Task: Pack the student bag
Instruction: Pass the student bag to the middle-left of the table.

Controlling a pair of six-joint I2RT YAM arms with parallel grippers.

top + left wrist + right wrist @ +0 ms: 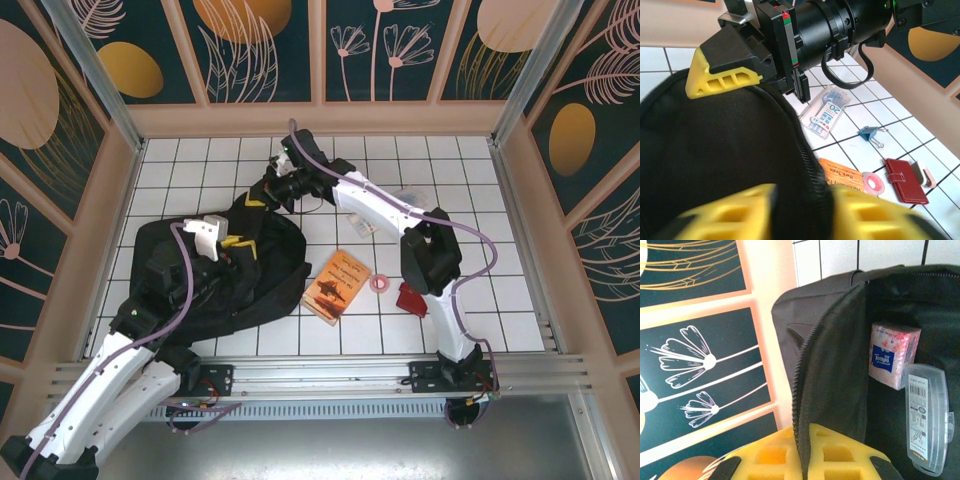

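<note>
On tiled table (505, 300), student bag (280, 272) black, unzipped.

The left end effector (805, 212) shows blurred yellow fingers standing apart, with the zipper rim of the black student bag (715, 150) running between them. Ahead of it, the right end effector (720, 82) sits on the same rim. Ahead and to its right, on the tiled surface (940, 150), lie a clear packet (826, 111), a blue binder clip (871, 135), an orange booklet (840, 175), a pink tape roll (873, 183) and a dark-red wallet (905, 180).
</note>
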